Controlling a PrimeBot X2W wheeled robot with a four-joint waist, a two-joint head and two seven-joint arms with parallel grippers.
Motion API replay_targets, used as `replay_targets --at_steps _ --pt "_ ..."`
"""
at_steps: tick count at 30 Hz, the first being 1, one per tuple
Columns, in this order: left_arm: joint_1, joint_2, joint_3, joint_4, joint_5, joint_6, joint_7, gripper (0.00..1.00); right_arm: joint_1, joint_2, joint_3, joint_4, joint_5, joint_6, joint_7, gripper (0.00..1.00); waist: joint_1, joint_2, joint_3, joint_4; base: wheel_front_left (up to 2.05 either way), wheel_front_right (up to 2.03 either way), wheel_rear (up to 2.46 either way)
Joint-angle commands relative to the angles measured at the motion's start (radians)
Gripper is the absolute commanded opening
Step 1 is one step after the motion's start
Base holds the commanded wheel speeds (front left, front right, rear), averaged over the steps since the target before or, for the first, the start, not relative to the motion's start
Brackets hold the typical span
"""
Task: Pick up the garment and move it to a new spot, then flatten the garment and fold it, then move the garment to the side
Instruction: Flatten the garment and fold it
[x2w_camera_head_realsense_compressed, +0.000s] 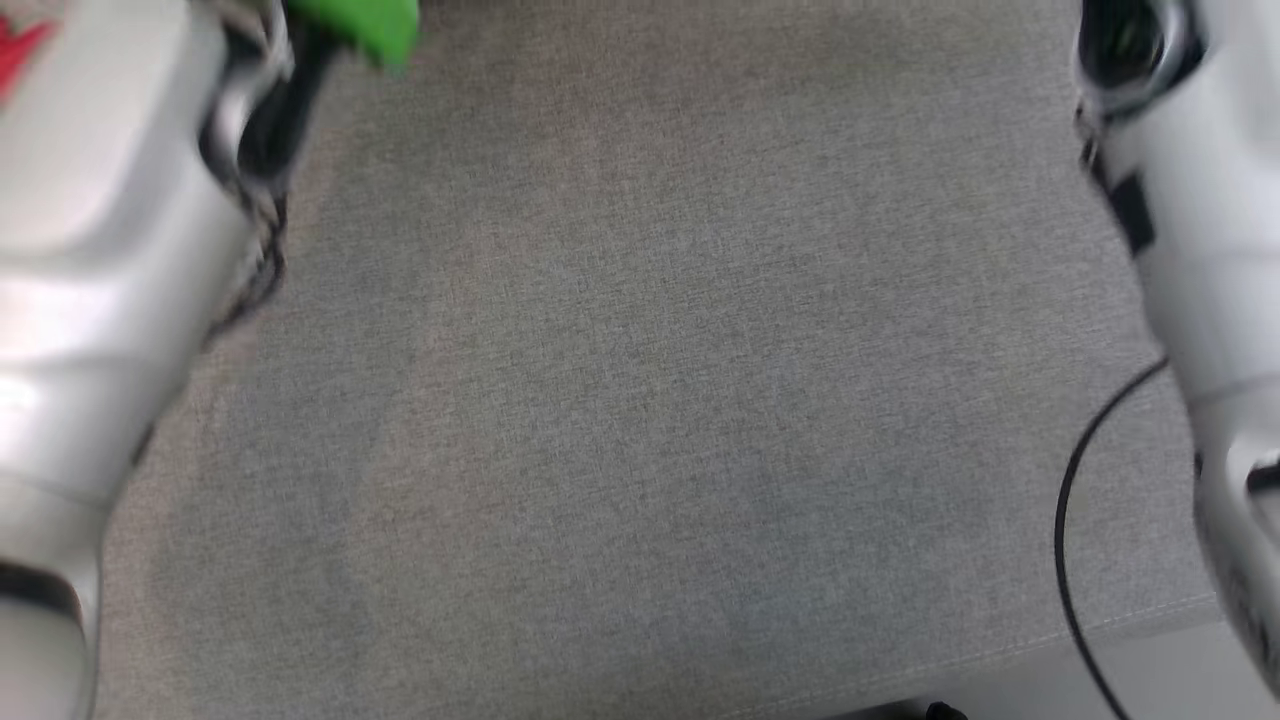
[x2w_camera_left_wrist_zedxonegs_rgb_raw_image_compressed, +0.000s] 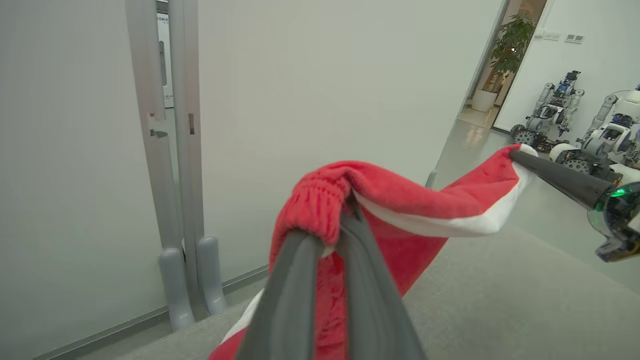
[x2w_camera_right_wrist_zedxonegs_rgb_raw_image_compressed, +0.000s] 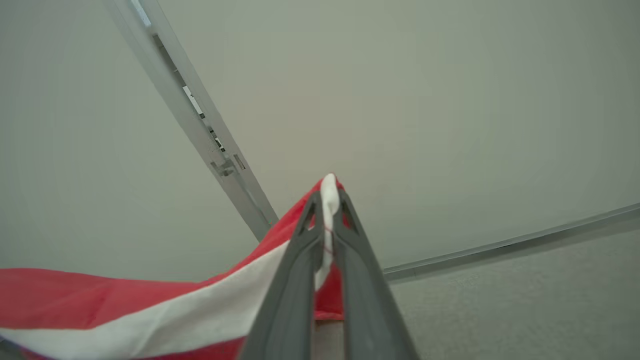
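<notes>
The garment (x2w_camera_left_wrist_zedxonegs_rgb_raw_image_compressed: 415, 195) is red fleece with a white band and a gathered elastic hem, stretched in the air between my two grippers above the grey surface. In the left wrist view my left gripper (x2w_camera_left_wrist_zedxonegs_rgb_raw_image_compressed: 327, 220) is shut on the gathered red hem, and cloth hangs down behind its fingers. My right gripper (x2w_camera_left_wrist_zedxonegs_rgb_raw_image_compressed: 516, 156) pinches the far white-edged corner there. In the right wrist view the right gripper (x2w_camera_right_wrist_zedxonegs_rgb_raw_image_compressed: 328, 200) is shut on the white edge, and the garment (x2w_camera_right_wrist_zedxonegs_rgb_raw_image_compressed: 100, 295) trails off to the lower left. The head view holds my pale left forearm (x2w_camera_head_realsense_compressed: 100, 250) and right forearm (x2w_camera_head_realsense_compressed: 1200, 250).
A grey cloth-covered table (x2w_camera_head_realsense_compressed: 640, 400) lies below, its front edge (x2w_camera_head_realsense_compressed: 1100, 625) at the lower right. A black cable (x2w_camera_head_realsense_compressed: 1070, 500) loops by my right arm. A white wall and grey door posts (x2w_camera_left_wrist_zedxonegs_rgb_raw_image_compressed: 180, 150) stand behind. Other robots (x2w_camera_left_wrist_zedxonegs_rgb_raw_image_compressed: 550, 110) and a plant (x2w_camera_left_wrist_zedxonegs_rgb_raw_image_compressed: 507, 45) are far right.
</notes>
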Motion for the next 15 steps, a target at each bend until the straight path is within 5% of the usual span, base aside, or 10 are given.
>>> replay_targets --at_steps 1,8,15 --pt "0.084 0.023 0.02 -0.021 -0.02 0.005 -0.015 0.0 0.088 -0.012 0.029 -0.038 0.031 -0.001 -0.007 0.0 -0.0001 0.0 -0.043 0.004 0.0 0.0 0.0" --pt "0.505 0.075 0.1 -0.285 0.048 0.1 -0.025 0.0 0.496 -0.103 0.099 -0.247 0.156 -0.001 -0.014 0.0 -0.0001 0.0 -0.134 0.026 0.0 0.0 0.0" --pt "0.86 0.095 0.141 -0.502 0.135 0.175 -0.026 0.0 0.816 -0.112 0.075 -0.409 0.198 -0.001 -0.021 0.0 -0.0001 0.0 -0.207 0.047 0.0 0.0 0.0"
